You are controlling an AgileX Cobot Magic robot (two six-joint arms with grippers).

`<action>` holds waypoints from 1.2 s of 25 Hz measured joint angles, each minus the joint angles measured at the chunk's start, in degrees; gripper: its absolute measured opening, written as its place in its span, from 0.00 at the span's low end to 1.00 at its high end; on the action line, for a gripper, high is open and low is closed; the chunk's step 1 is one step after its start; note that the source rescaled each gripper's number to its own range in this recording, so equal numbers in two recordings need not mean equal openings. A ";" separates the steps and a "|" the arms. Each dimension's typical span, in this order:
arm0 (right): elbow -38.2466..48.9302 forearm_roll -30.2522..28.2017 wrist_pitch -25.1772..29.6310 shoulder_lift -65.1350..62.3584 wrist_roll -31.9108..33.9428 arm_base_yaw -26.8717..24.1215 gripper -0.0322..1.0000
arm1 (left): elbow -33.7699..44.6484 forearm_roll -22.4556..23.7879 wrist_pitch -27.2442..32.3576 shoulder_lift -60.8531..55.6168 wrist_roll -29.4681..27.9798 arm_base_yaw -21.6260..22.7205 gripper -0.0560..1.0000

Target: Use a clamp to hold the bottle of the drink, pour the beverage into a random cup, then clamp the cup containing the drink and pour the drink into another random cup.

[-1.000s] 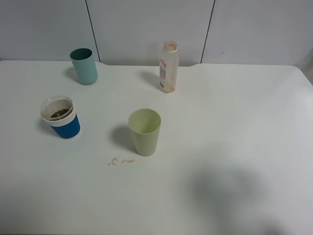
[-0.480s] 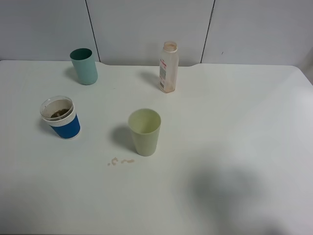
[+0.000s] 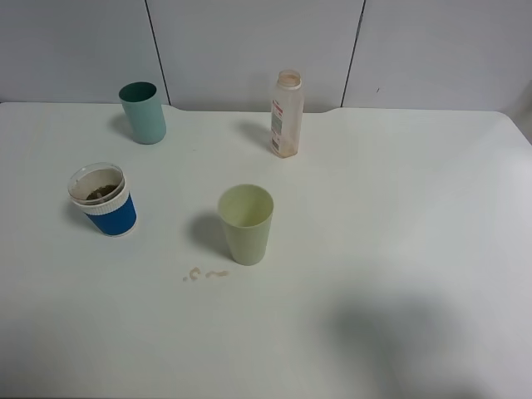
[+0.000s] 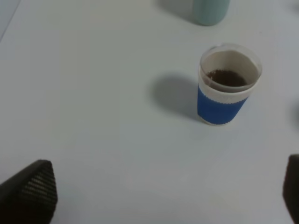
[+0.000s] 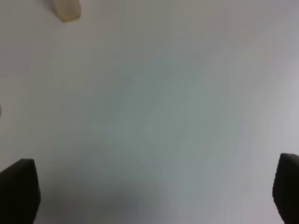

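**Both grippers spread wide, nothing held**

The left gripper [image 4: 161, 191] has its dark ribbed fingers [image 4: 30, 191] at the two far edges of its wrist view. The jaws are wide apart, with only bare table between them. The blue cup [image 4: 223, 100] stands upright ahead of this gripper and well apart from it. It has a white ribbed band and a clear rim, and the brown drink [image 4: 226, 78] lies low inside it. Beyond the blue cup stands the teal cup [image 4: 210, 11], also upright.

The right gripper [image 5: 153, 189] is just as wide, its fingers [image 5: 18, 189] over plain white surface and touching nothing.

Neither arm shows in the high view. On the white table [image 3: 399, 208] there, the blue cup is at the left and the teal cup behind it near the back edge. The bottle [image 3: 286, 116] stands uncapped and upright near the back at the middle, apart from every cup. A pale green cup [image 3: 246, 224] stands in the middle, with a few small brown drops [image 3: 206, 273] on the table just in front of it.
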 joint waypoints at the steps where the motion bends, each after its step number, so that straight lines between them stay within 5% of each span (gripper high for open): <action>1: 0.00 0.00 0.00 -1.08 0.00 -0.75 1.00 | 0.00 0.00 0.00 0.00 0.00 0.00 0.93; 19: 0.00 0.00 0.05 -2.26 0.00 -20.71 1.00 | 0.00 0.00 0.00 0.00 0.00 0.00 0.93; 30: 0.00 0.00 0.05 -2.26 0.00 -21.34 1.00 | 0.00 0.00 0.00 0.00 0.00 0.00 0.93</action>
